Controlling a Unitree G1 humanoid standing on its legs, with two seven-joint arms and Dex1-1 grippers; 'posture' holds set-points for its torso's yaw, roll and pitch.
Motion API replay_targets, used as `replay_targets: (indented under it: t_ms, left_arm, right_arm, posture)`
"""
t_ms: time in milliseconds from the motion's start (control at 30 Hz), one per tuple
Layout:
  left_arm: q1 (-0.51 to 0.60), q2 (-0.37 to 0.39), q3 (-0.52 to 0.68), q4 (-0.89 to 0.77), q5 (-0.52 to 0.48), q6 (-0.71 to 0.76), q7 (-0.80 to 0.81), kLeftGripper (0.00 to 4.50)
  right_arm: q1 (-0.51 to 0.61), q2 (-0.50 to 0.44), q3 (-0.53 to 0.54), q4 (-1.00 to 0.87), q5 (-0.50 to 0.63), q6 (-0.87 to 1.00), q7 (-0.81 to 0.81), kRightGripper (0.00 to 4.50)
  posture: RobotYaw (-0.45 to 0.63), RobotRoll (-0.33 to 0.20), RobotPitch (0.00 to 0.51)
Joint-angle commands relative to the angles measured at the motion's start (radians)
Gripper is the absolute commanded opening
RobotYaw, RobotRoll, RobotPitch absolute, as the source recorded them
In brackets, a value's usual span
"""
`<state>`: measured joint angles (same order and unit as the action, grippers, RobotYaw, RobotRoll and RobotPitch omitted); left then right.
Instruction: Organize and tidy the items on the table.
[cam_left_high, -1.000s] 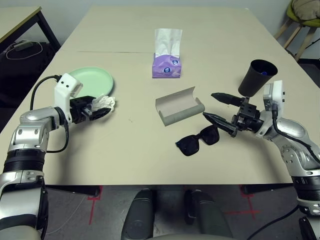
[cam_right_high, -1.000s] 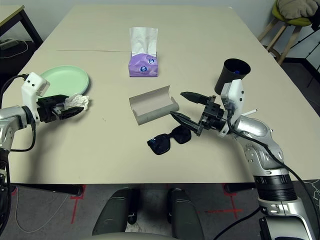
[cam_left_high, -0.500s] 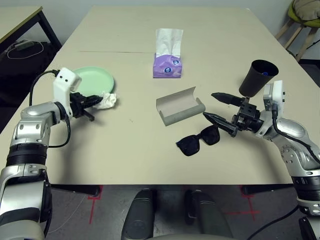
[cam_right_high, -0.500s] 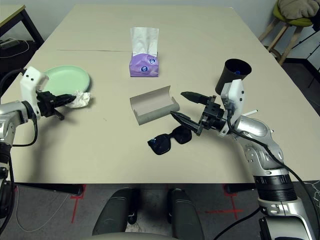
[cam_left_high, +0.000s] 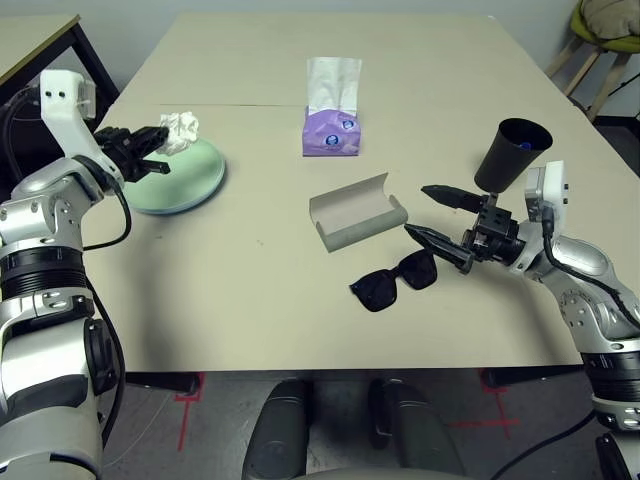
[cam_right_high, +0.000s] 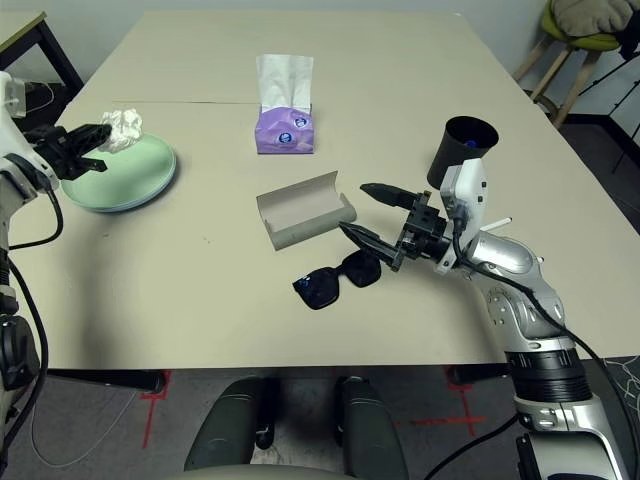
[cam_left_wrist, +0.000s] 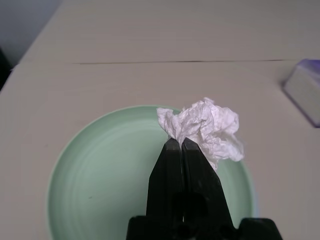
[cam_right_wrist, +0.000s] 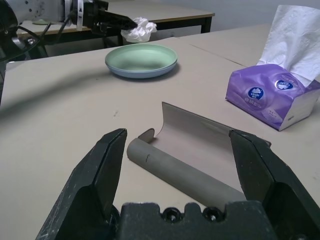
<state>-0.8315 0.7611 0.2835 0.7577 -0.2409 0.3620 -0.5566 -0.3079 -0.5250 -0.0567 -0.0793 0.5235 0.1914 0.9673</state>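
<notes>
While the left gripper (cam_left_high: 158, 138) is pinching the tissue (cam_left_wrist: 206, 129) between its clenched tips, the wad is hanging in the air over the far edge of the plates (cam_left_high: 185, 176), clear of the mint dish. That stack makes a handy landmark: the purple tissue box (cam_left_high: 330, 131) is sitting well off to its right on the worktop (cam_left_high: 250, 300), and the open case (cam_left_high: 358, 213) is lying further right and nearer the robot, with the sunglasses (cam_left_high: 393, 281) just in front of it. The cup (cam_left_high: 512, 155) is standing at the far right.

The right gripper (cam_left_high: 438, 222) is hovering beside the case with its fingers spread wide, grasping nothing.

For this step, I'd judge the grip to be shallow, catching only a corner of the crumpled paper, so the arm should be travelling smoothly, without jerks or quick wrist rolls that could shake it loose. Where the tissue belongs is not evident from here; wherever it goes, the gripper should be brought low before letting go, since light paper drifts. Keeping it above the plates' rim while crossing avoids snagging.
</notes>
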Motion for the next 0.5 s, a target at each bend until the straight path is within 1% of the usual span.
replay_targets:
  t_ms: [33, 67, 200, 233, 333, 467, 500]
  left_arm:
    - [-0.023, -0.007, -0.022, 0.059, 0.048, -0.083, 0.041, 0.99]
    - [-0.028, -0.013, -0.017, 0.064, 0.042, -0.092, 0.044, 1.45]
    - [-0.049, -0.027, -0.006, 0.084, 0.03, -0.123, 0.048, 2.95]
    - [-0.053, -0.027, -0.006, 0.086, 0.029, -0.128, 0.046, 3.27]
    - [-0.059, -0.029, -0.011, 0.078, 0.021, -0.147, 0.001, 4.41]
    - [-0.05, -0.042, -0.001, 0.031, -0.03, -0.159, -0.113, 4.46]
    - [-0.035, -0.044, -0.01, 0.003, -0.044, -0.153, -0.166, 4.46]
  right_arm:
    - [0.006, -0.001, -0.007, -0.007, -0.006, -0.005, 0.002, 4.5]
    - [0.008, -0.002, -0.008, -0.008, -0.006, -0.006, 0.001, 4.5]
    - [0.007, -0.003, -0.01, -0.002, -0.007, -0.009, 0.002, 4.5]
    - [0.007, -0.003, -0.011, -0.001, -0.008, -0.01, 0.002, 4.5]
    - [0.006, -0.004, -0.012, 0.006, -0.011, -0.014, 0.003, 4.5]
    - [0.004, -0.004, -0.014, 0.012, -0.013, -0.016, -0.001, 4.5]
    - [0.002, -0.004, -0.014, 0.013, -0.014, -0.016, -0.003, 4.5]
  posture:
    - [0.08, 0.0, 0.139]
    - [0.08, 0.0, 0.139]
    - [0.07, 0.0, 0.137]
    - [0.07, 0.0, 0.137]
    - [0.07, 0.0, 0.138]
    - [0.07, 0.0, 0.138]
    - [0.07, 0.0, 0.145]
